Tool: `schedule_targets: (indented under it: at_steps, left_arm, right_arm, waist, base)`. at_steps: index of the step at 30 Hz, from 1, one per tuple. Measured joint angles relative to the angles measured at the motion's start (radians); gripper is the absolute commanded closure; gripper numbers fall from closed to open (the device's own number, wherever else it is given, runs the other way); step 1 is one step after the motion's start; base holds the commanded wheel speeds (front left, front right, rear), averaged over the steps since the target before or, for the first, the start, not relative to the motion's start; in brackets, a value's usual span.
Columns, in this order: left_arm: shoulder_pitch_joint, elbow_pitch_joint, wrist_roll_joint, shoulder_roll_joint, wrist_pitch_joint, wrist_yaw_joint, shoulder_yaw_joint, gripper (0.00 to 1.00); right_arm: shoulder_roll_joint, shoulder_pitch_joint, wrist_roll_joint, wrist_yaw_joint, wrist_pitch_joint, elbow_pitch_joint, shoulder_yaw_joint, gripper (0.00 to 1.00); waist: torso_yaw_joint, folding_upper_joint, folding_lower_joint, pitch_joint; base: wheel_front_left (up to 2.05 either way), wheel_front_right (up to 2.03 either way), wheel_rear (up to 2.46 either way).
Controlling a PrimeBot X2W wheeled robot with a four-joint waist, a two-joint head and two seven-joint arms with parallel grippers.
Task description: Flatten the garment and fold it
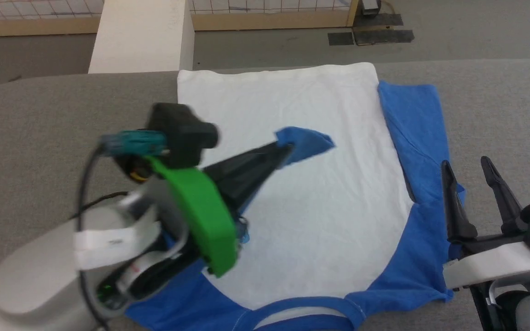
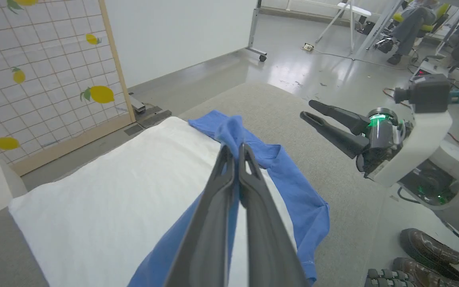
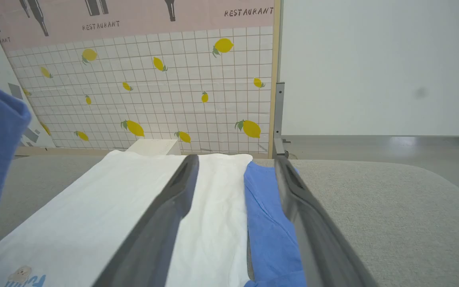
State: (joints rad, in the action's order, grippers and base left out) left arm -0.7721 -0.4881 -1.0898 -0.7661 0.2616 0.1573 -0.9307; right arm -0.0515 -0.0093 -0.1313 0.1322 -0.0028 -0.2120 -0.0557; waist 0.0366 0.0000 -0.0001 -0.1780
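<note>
Gripping the end of one blue sleeve (image 1: 306, 140), the left gripper (image 1: 285, 151) has its fingers pressed together on the cloth, and a short flap sticks out past the tips. It sits over the middle of the white body. The rest of that sleeve runs back toward the near left and is hidden in the head view under the arm's green housing.

The garment (image 1: 320, 207) lies spread on the grey counter (image 1: 39, 115), hem at the far edge and neckband (image 1: 292, 305) at the near edge. The neckband is cut off by the bottom of the head view. The near-left shoulder is mostly covered by the left forearm.

The other sleeve (image 1: 412, 119) lies along the right side of the body, flat on the counter, with its cuff toward the far end.

The right gripper (image 1: 465, 162) is at the near right, fingers wide apart and holding nothing. It is over the right shoulder seam, but the tips are well clear of the cloth.

The chest print (image 3: 26, 279) is at the near left of the body, with only its top showing above the bottom edge of the right wrist view. The lettering is not readable.

A blurred blue mass at the left edge of the right wrist view looks like sleeve cloth off the counter, though its outline is unclear.

A pair of brown shoes (image 2: 424, 247) is on the floor beside the counter, the wearer out of shot.
</note>
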Motion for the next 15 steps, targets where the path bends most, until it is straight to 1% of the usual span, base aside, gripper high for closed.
schedule_targets:
  at_steps: [3,6,7,9,11,15]
  left_arm:
    - [-0.045,0.13,0.023,0.163,0.018,-0.016,-0.071,1.0]
    - [-0.052,0.266,0.044,0.307,-0.013,-0.021,-0.119,1.0]
    - [-0.052,0.331,0.054,0.36,-0.029,-0.023,-0.136,1.0]
    - [-0.051,0.421,0.06,0.421,-0.044,-0.028,-0.163,1.0]
    - [-0.047,0.511,0.064,0.467,-0.052,-0.043,-0.198,1.0]
    - [-0.042,0.666,0.083,0.513,-0.052,-0.078,-0.256,1.0]
  right_arm:
    - [0.0,0.001,-0.005,0.0,0.0,0.0,-0.004,0.0]
    - [0.0,0.003,-0.011,0.0,-0.001,0.001,-0.006,0.0]
    - [0.0,0.004,-0.011,0.0,-0.002,0.001,-0.005,0.0]
    - [0.0,0.004,-0.014,0.0,-0.006,0.003,-0.003,0.0]
    - [0.0,0.004,-0.02,0.0,-0.007,0.005,-0.002,0.0]
    - [0.0,0.002,-0.029,0.0,-0.017,0.016,0.004,0.0]
  waist:
    - [0.022,0.0,0.0,-0.003]
    - [0.05,0.0,0.0,-0.009]
    - [0.062,0.0,0.0,-0.014]
    - [0.082,0.0,0.0,-0.022]
    - [0.104,0.0,0.0,-0.033]
    - [0.14,0.0001,0.0,-0.058]
  base:
    - [0.0,0.0,0.0]
    - [0.0,0.0,0.0]
    - [0.0,0.0,0.0]
    - [0.0,0.0,0.0]
    - [0.0,0.0,0.0]
    - [0.0,0.0,0.0]
